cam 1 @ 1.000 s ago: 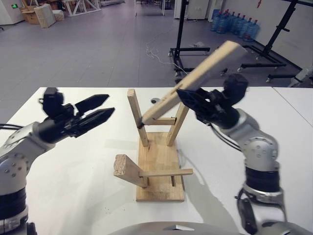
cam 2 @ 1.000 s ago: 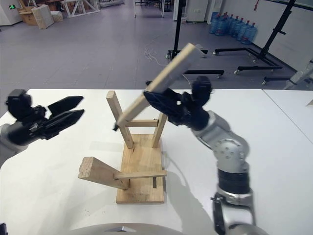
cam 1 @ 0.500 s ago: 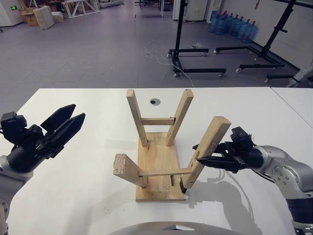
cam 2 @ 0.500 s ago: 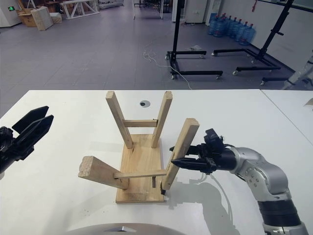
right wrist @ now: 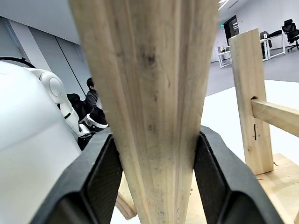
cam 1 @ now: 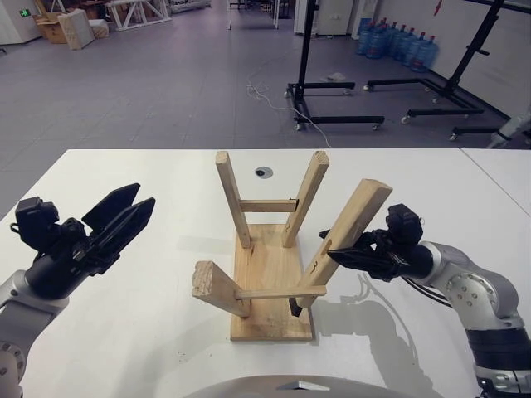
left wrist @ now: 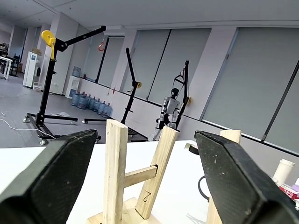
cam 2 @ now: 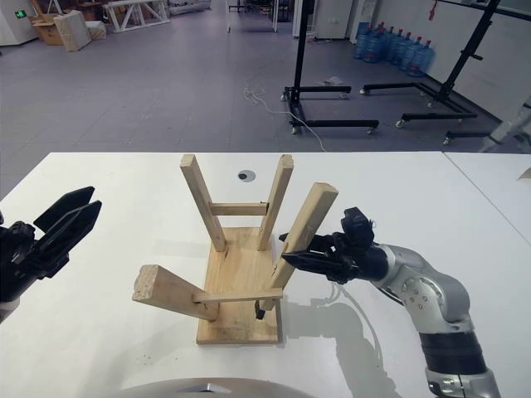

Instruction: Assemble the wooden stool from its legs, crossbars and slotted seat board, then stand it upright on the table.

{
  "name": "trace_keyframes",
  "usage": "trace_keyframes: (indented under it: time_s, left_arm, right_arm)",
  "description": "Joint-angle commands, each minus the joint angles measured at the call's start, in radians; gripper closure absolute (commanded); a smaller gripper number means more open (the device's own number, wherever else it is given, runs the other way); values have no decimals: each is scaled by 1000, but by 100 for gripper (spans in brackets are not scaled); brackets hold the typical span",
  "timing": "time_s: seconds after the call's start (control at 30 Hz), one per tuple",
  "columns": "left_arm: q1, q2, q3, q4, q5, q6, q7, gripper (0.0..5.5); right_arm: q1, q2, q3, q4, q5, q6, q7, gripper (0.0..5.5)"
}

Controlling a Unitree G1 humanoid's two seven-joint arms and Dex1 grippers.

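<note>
There are four pale square-cut wooden legs (cam 1: 234,199) (cam 1: 304,199) (cam 1: 220,290) (cam 1: 357,211), two thin wooden crossbars (cam 1: 270,205) (cam 1: 278,292), one flat rectangular slotted seat board of light wood (cam 1: 267,265), one white table (cam 1: 124,332) and two black two-fingered grippers (cam 1: 143,196) (cam 1: 326,243).

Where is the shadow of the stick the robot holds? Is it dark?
Left eye view: a soft grey shadow, not very dark, lies on the table right of the seat board, below the leg in the right end effector. Right wrist view: that leg stands close before the camera and hides the middle.
</note>
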Motion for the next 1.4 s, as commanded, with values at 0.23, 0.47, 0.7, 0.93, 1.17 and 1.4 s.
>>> trace_keyframes:
  time_s: [0.23,0.47,0.7,0.93,1.17,1.4]
  left_arm:
    - [0,32,-28,9,26,-5,-13,168]
    - [13,33,-35,14,46,-5,-23,168]
    - [19,23,-46,10,68,-15,-27,168]
    - [30,5,-57,12,86,-41,-29,168]
    - [24,-3,-76,26,108,-58,-40,168]
    - [28,-7,-85,33,123,-72,-49,168]
  right_arm:
    - [-29,-10,41,106,-157,-132,49,344]
    - [-30,-9,78,137,-246,-254,88,345]
    - [18,-10,74,66,-303,-387,89,345]
    - [68,2,77,65,-307,-439,71,345]
    - [50,53,54,139,-295,-513,72,345]
    - [81,66,19,173,-216,-491,139,345]
